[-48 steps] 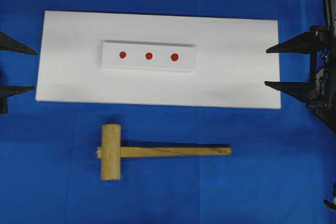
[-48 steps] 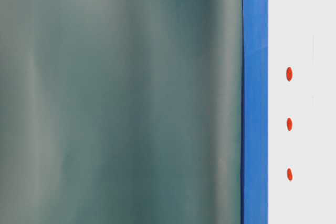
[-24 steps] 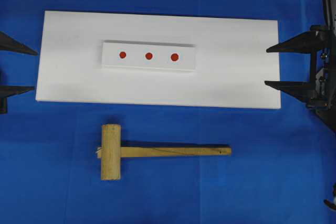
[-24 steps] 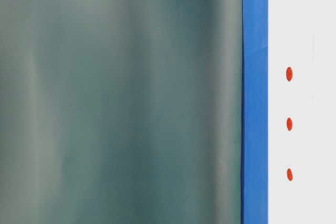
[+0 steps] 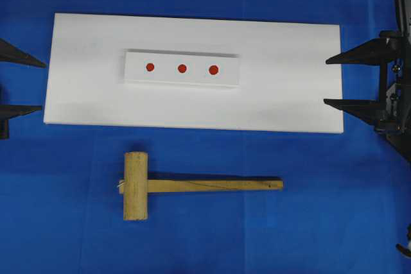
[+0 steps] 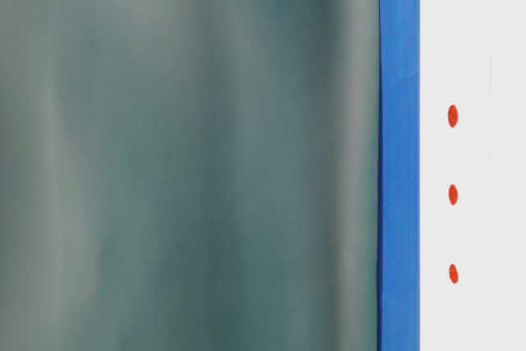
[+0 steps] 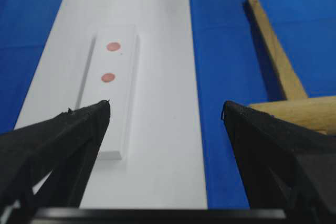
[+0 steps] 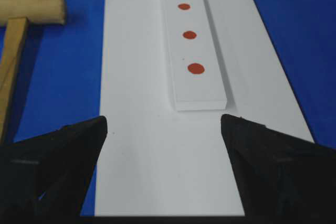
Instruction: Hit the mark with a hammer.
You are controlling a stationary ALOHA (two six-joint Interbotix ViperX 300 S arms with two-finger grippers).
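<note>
Black jaws of the left gripper (image 5: 19,85) and right gripper (image 5: 331,81) are spread wide, empty, parked at the white board's (image 5: 289,49) ends, likely awaiting pickup. The hammer (image 5: 186,185) is laid on the blue counter (image 5: 334,210), handle lengthwise, pointing right, head left.

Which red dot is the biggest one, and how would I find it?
Look at the big white board lying on the blue cloth, above the wooden hammer. In its middle sits a small raised white strip with three red dots in a row. The biggest dot is the one at the strip's right end in the overhead view, clearly wider than the other two.
</note>
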